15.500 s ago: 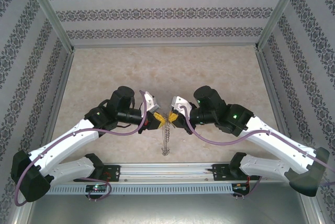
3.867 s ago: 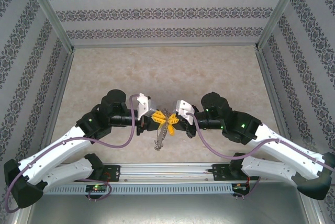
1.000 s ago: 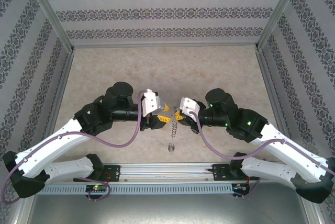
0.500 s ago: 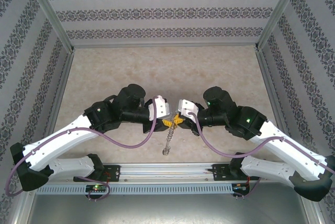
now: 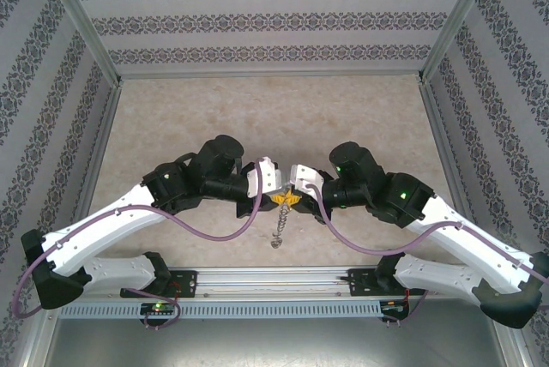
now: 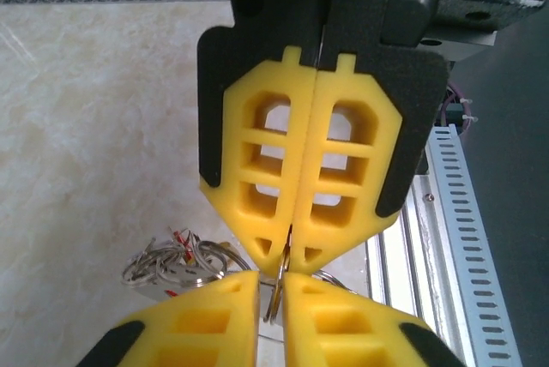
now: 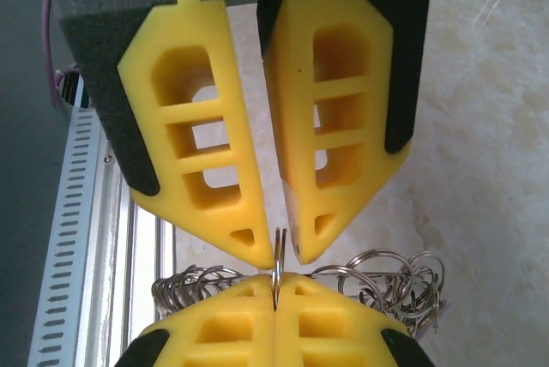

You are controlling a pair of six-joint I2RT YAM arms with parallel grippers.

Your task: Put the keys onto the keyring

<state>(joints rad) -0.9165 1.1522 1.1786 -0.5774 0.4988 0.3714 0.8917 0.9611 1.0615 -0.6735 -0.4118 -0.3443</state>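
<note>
Yellow plastic meets yellow plastic high over the near half of the pale marbled surface [image 5: 257,118]. The left arm [image 5: 111,221] and the right arm [image 5: 455,230] reach in toward each other until the left jaws and the right jaws stand tip to tip, all but touching.

Between them is the keyring [image 5: 279,225]. From above it reads as a thin grey chain of wire loops, hanging from the meeting point toward the slotted rail [image 5: 274,307] at the near edge. I cannot tell whether its lower end rests on the surface.

In the left wrist view, the left jaws at the bottom edge are closed to a narrow slit with one fine wire loop in it. The right jaws facing them are pressed fully together, and the same loop runs up into their tips.

In the right wrist view, the right jaws are shut flat on the wire. The left jaws above are drawn in on it at their tips, while their pads splay apart further back.

Beneath the jaws hangs a tangle of loops. A few small red-headed pieces show among it, the keys [image 6: 176,255], too small and bunched to count.
</note>
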